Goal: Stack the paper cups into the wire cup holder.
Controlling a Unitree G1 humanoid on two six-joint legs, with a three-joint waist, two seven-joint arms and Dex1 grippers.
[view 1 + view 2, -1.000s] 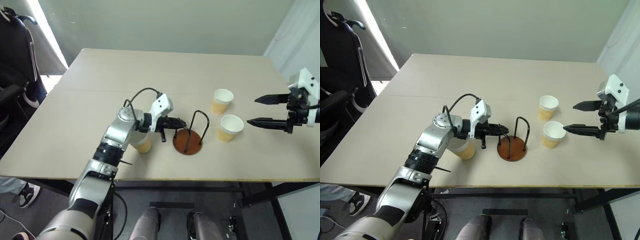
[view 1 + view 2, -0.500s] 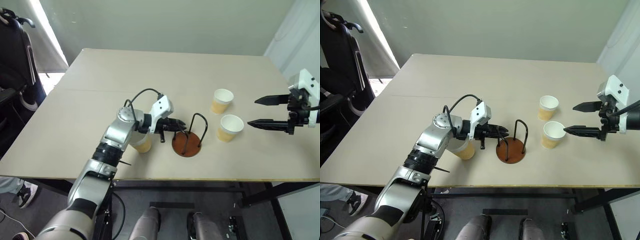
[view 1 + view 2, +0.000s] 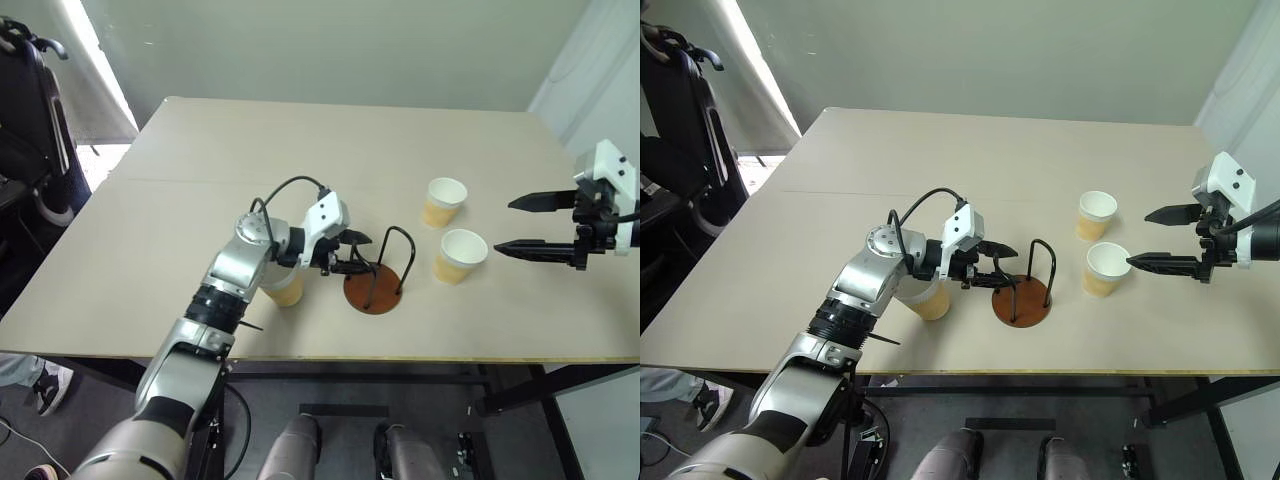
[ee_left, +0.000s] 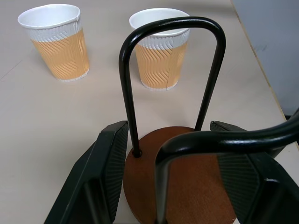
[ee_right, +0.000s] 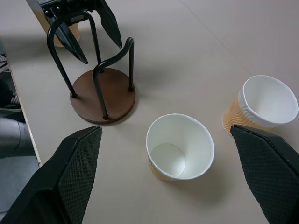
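Beige table (image 3: pixel 200 200) with a wire cup holder (image 3: pixel 378 270) near the front edge, upright on its round reddish-brown base, black loops rising from it. Left gripper (image 3: pixel 352 252) sits at the holder's left side, fingers apart; in the left wrist view the two black fingers (image 4: pixel 105 168) straddle the near wire loop and the edge of the base, and whether they touch the wire cannot be told. Three paper cups, all upright on the table, none in the holder: one cup (image 3: pixel 286 288) tucked just behind the left forearm, partly hidden; a second cup (image 3: pixel 445 202) right of the holder, farther back; a third cup (image 3: pixel 460 255) right of the holder, nearer the front, just beside the second. Right gripper (image 3: pixel 522 222) hovers above the table to the right of those two cups, fingers spread wide, holding nothing, tips pointing toward the cups. Black chair (image 3: pixel 30 110) off the table's left side.
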